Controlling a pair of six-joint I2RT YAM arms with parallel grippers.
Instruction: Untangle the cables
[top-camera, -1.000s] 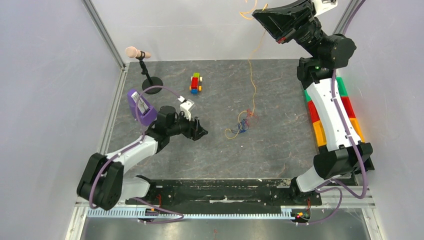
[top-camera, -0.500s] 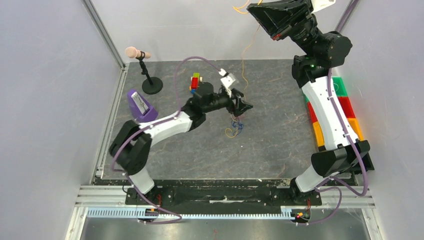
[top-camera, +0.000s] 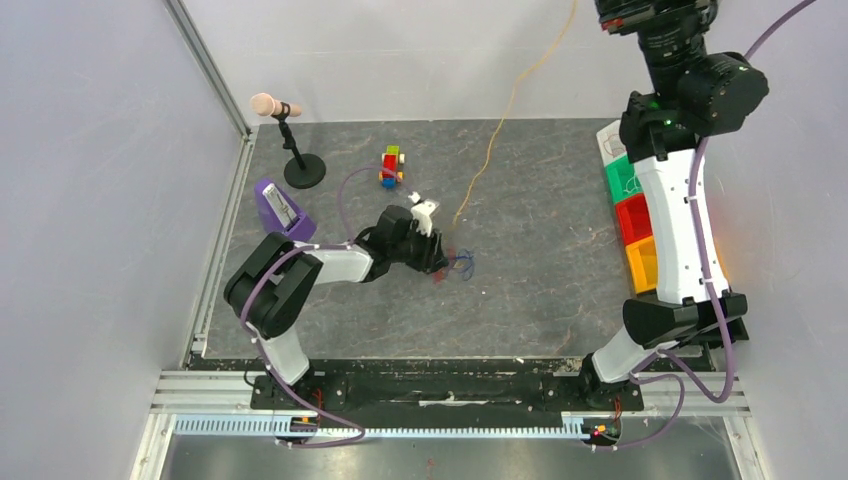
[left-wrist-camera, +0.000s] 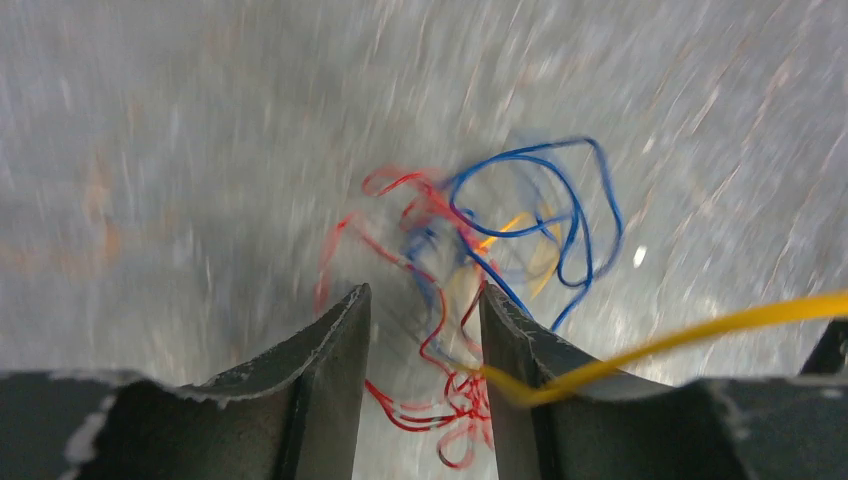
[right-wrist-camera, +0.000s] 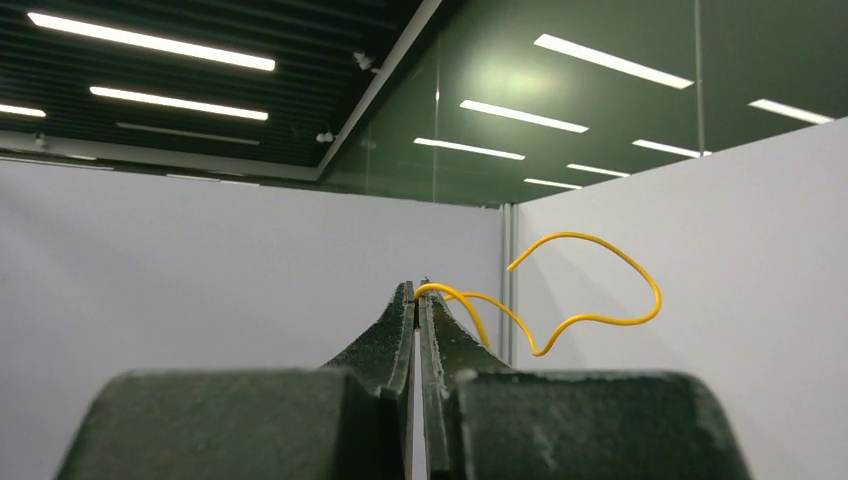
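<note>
The cables are a small bunch of thin red, blue and yellow wires (top-camera: 457, 268) lying on the grey mat; it also shows in the left wrist view (left-wrist-camera: 500, 230). My left gripper (left-wrist-camera: 424, 305) is low over the bunch (top-camera: 437, 262), jaws apart, with red loops (left-wrist-camera: 450, 390) lying between the fingers. One long yellow wire (top-camera: 500, 125) runs taut from the bunch up past the top of the view and crosses my left gripper's right finger (left-wrist-camera: 560, 385). My right gripper (right-wrist-camera: 416, 292) is raised high, shut on the yellow wire's end (right-wrist-camera: 590, 300).
A microphone on a stand (top-camera: 285, 135) and a purple metronome (top-camera: 281, 210) stand at the back left. A toy block car (top-camera: 391, 166) sits behind my left gripper. Coloured bins (top-camera: 632, 215) line the right edge.
My left gripper has drawn back left and dropped down onto the bunch. My right arm has risen and swung right, pulling the yellow wire straight.
</note>
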